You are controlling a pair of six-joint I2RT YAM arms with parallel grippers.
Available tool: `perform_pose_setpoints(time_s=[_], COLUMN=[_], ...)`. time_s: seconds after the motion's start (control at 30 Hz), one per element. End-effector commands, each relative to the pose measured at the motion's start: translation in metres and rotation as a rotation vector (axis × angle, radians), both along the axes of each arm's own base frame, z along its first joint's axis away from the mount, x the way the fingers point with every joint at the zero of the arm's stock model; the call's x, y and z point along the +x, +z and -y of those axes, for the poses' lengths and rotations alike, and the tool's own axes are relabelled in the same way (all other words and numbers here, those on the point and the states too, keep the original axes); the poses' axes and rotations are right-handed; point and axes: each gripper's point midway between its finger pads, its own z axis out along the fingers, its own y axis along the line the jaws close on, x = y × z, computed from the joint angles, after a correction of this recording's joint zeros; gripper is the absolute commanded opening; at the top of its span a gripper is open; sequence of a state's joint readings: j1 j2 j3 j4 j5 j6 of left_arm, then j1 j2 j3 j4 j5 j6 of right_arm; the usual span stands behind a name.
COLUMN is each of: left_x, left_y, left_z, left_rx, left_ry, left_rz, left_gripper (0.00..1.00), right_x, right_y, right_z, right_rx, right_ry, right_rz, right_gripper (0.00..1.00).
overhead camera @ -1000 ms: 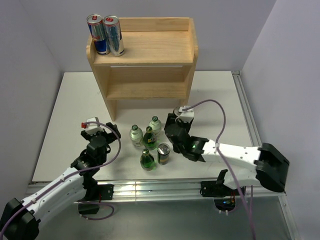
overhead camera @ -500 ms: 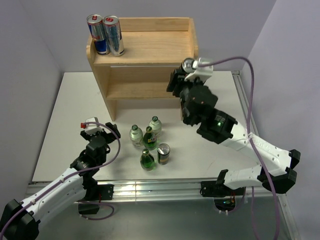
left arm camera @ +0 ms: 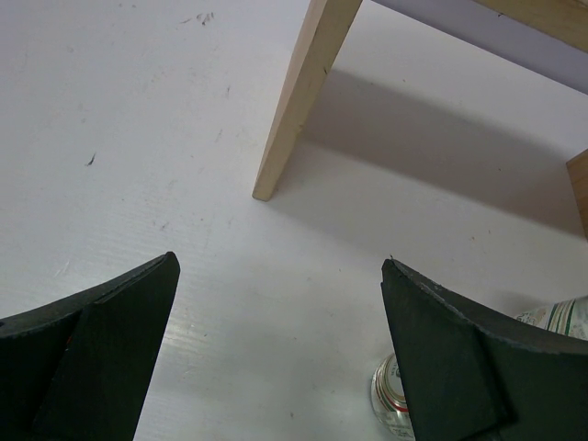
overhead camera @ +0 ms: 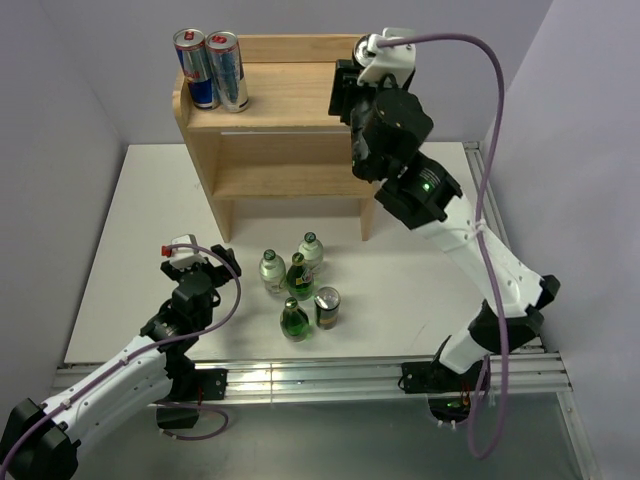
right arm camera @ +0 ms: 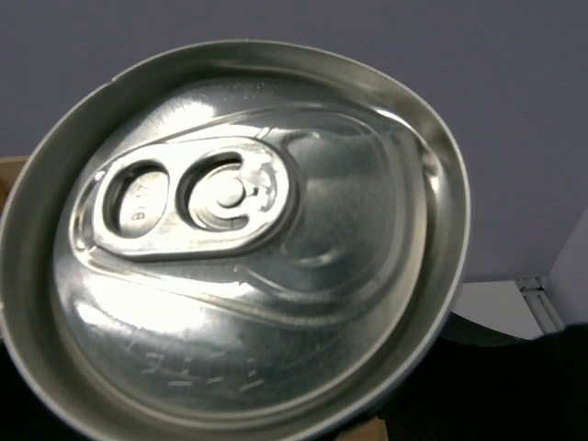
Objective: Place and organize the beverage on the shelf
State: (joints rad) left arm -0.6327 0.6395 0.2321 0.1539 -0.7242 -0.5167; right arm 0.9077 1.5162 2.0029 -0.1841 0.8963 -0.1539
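The right pincer (overhead camera: 350,82), closed on a silver can (right arm camera: 230,248), hangs over the right end of the shelf (overhead camera: 290,100), near its raised side panel and back rail. Two cans (overhead camera: 210,70) stand together at the far left of the same top board, well apart from it. The left pincer (left arm camera: 276,308) rests low over the counter (overhead camera: 140,220) with its jaws spread wide and nothing between them.

A descent too close to the side panel could catch the can's base on the wood. Letting go of it tilted or above the board could tip it, and it might roll off the open front onto the bottles (overhead camera: 298,272) and the loose can (overhead camera: 327,307) waiting below.

The held can's body and label are hidden behind the wrist, and only its lid fills the right wrist view, with the dark fingers showing at the lower edges. Whether its base already touches the board cannot be told. In the left wrist view, two bottles are cut off at the lower right.
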Motion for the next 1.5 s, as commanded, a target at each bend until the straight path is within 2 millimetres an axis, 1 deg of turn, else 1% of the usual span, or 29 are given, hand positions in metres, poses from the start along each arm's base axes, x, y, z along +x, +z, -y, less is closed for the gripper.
perform_pose_setpoints(time_s=[0.0,0.03,0.1,0.13,0.2,0.23,0.3,0.4,0.5,0.53,0.6,0.67,0.7,0.73,0.77,0.8,0.83,0.9,1.07,1.23,1.47], left_x=[0.005,0.005,0.005,0.005,0.005,0.006,0.006,0.006,0.006,0.006,0.006,0.006,0.006,0.006,0.006,0.006,0.006,0.007,0.006,0.006,0.008], left_y=[0.022,0.023,0.022,0.022,0.022,0.022,0.022,0.022,0.022,0.021,0.021,0.022,0.021,0.022,0.021,0.022,0.022,0.022,0.021,0.02,0.02], left_z=[0.003,0.003,0.003,0.003,0.003,0.003,0.004,0.003,0.004,0.004,0.004,0.003,0.004,0.004,0.004,0.004,0.004,0.004,0.004,0.004,0.005], left_rx=[-0.036,-0.038,-0.036,-0.035,-0.035,-0.035,-0.033,-0.033,-0.033,-0.032,-0.034,-0.031,-0.03,-0.033,-0.03,-0.032,-0.032,-0.034,-0.032,-0.03,-0.026], left_ry=[0.004,0.004,0.006,0.004,0.004,0.006,0.004,0.008,0.005,0.006,0.005,0.008,0.006,0.006,0.006,0.006,0.006,0.008,0.008,0.008,0.008], left_rz=[0.055,0.058,0.056,0.054,0.054,0.054,0.052,0.05,0.049,0.048,0.048,0.047,0.046,0.048,0.046,0.047,0.047,0.047,0.045,0.043,0.038], left_gripper=[0.99,0.99,0.99,0.99,0.99,0.99,0.99,0.99,0.99,0.99,0.99,0.99,0.99,0.99,0.99,0.99,0.99,0.99,0.99,0.99,0.99], right_x=[0.017,0.025,0.032,0.04,0.048,0.055,0.062,0.069,0.073,0.074,0.075,0.076,0.075,0.076,0.076,0.076,0.077,0.076,0.076,0.074,0.06], right_y=[0.022,0.017,0.019,0.017,0.014,0.009,0.003,-0.005,-0.013,-0.015,-0.016,-0.02,-0.02,-0.023,-0.025,-0.024,-0.027,-0.028,-0.028,-0.029,-0.021], right_z=[0.012,0.009,0.011,0.012,0.013,0.012,0.01,0.012,0.019,0.023,0.028,0.034,0.035,0.034,0.036,0.037,0.037,0.037,0.039,0.041,0.05], right_rx=[0.012,0.009,0.017,0.015,0.012,0.009,0.007,0.008,0.024,0.026,0.037,0.032,0.038,0.031,0.032,0.037,0.033,0.034,0.034,0.04,0.071], right_ry=[0.003,-0.001,-0.005,-0.018,-0.027,-0.032,-0.033,-0.047,-0.085,-0.107,-0.132,-0.163,-0.169,-0.171,-0.185,-0.186,-0.187,-0.189,-0.197,-0.202,-0.201], right_rz=[0.039,0.028,0.034,0.029,0.02,0.009,-0.004,-0.022,-0.04,-0.047,-0.047,-0.055,-0.052,-0.058,-0.06,-0.058,-0.062,-0.064,-0.062,-0.063,-0.046], right_gripper=[0.0,0.0,0.0,0.0,0.0,0.0,0.0,0.0,0.0,0.02,0.08,0.23,0.36,0.56,0.66,0.74,0.86,0.95,0.98,0.99,1.0])
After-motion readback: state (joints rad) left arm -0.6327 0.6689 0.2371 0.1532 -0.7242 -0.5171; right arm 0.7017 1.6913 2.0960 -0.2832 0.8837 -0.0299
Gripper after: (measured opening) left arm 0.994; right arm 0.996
